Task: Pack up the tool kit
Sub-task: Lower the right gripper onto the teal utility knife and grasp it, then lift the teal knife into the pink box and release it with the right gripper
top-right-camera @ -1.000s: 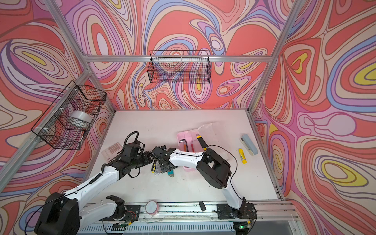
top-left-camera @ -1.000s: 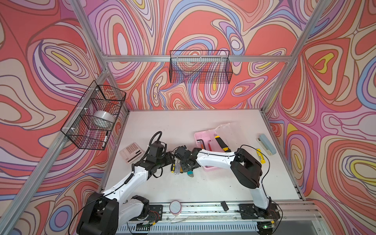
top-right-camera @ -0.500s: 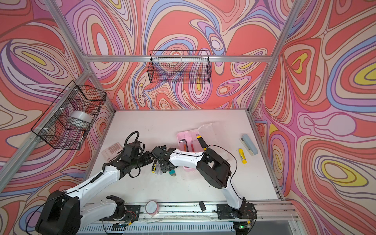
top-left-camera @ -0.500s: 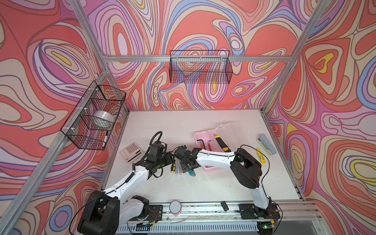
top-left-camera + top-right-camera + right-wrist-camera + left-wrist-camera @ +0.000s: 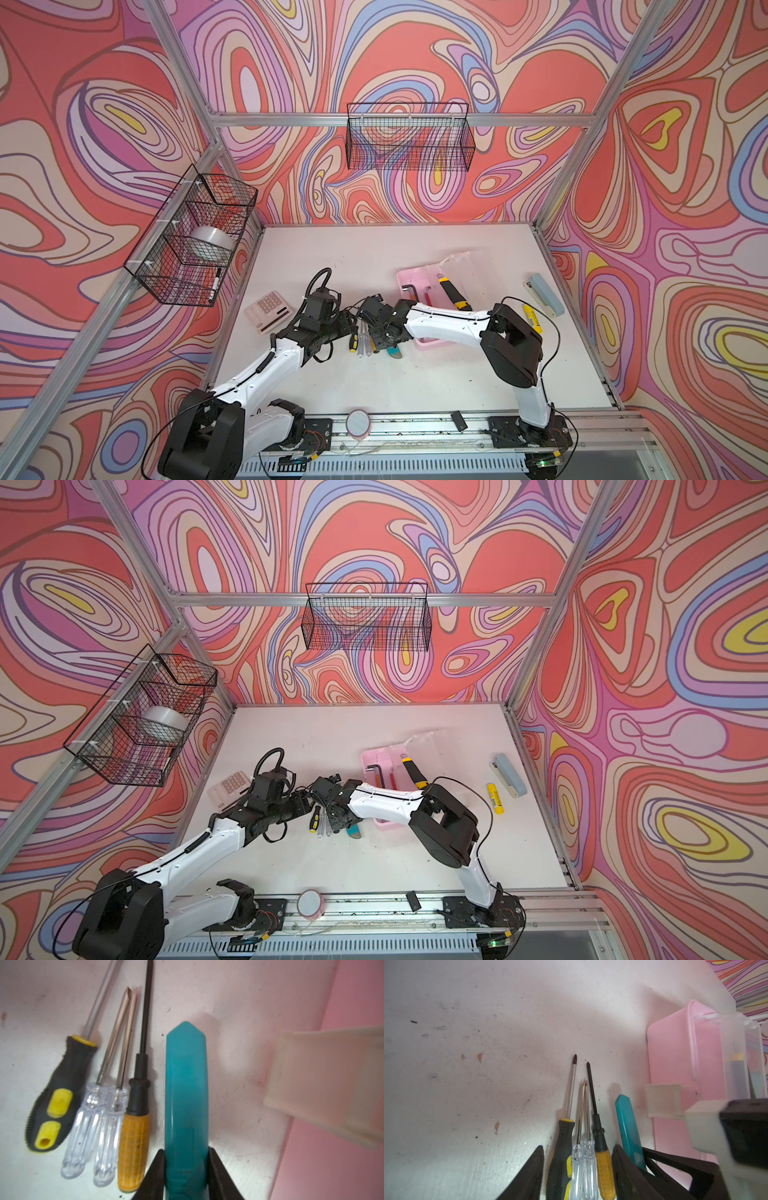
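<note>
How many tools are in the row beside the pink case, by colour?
Black-and-yellow screwdriver: 1
Clear screwdrivers: 2
Orange screwdriver: 1
Teal tool: 1
Total: 5

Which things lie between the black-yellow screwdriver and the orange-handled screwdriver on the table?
Two clear-handled screwdrivers lie there side by side, between the black-yellow screwdriver and the orange-handled screwdriver. Both wrist views show it.
</note>
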Controlling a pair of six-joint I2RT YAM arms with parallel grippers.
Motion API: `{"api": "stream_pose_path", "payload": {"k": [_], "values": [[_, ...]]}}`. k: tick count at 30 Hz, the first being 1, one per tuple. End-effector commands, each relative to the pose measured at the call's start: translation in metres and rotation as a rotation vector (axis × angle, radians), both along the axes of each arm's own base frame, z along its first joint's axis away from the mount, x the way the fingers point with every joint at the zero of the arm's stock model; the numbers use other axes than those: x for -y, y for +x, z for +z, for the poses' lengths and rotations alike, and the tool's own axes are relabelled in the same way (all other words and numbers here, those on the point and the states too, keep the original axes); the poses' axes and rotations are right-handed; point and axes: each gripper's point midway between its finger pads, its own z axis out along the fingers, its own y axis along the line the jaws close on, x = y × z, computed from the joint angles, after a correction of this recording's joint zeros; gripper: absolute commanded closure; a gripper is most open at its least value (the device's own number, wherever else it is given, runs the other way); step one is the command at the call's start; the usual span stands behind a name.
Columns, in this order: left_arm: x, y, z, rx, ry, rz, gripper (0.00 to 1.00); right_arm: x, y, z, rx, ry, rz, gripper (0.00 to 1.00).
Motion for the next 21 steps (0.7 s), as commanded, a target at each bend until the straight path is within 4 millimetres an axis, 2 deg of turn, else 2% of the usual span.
{"api": "stream_pose_path", "payload": {"k": [1,5,9,11,12,13,18,21], "values": [[-0.004,0.001,-0.004,-0.003,0.003,0.023,0.46,0.004,0.002,0.027,0.037,0.027,-0.001,0.75],[-0.003,0.003,-0.004,-0.001,0.003,0.024,0.47,0.012,0.003,0.055,0.084,0.039,-0.013,0.76],[-0.002,0.004,-0.003,0.003,-0.003,0.021,0.47,0.033,0.009,0.09,0.172,0.001,-0.032,0.76],[0.0,0.006,-0.002,0.004,-0.006,0.018,0.47,0.051,0.014,0.105,0.226,-0.054,-0.047,0.76],[0.0,0.007,-0.001,0.008,-0.008,0.018,0.47,0.06,0.016,0.106,0.233,-0.086,-0.055,0.76],[0.001,0.008,0.0,0.01,-0.012,0.017,0.47,0.071,0.017,0.117,0.248,-0.092,-0.067,0.76],[0.003,0.014,0.007,0.03,-0.017,0.014,0.48,0.124,0.03,0.135,0.275,-0.153,-0.143,0.77],[0.005,0.016,0.008,0.031,-0.021,0.008,0.47,0.154,0.045,0.142,0.292,-0.15,-0.195,0.77]]}}
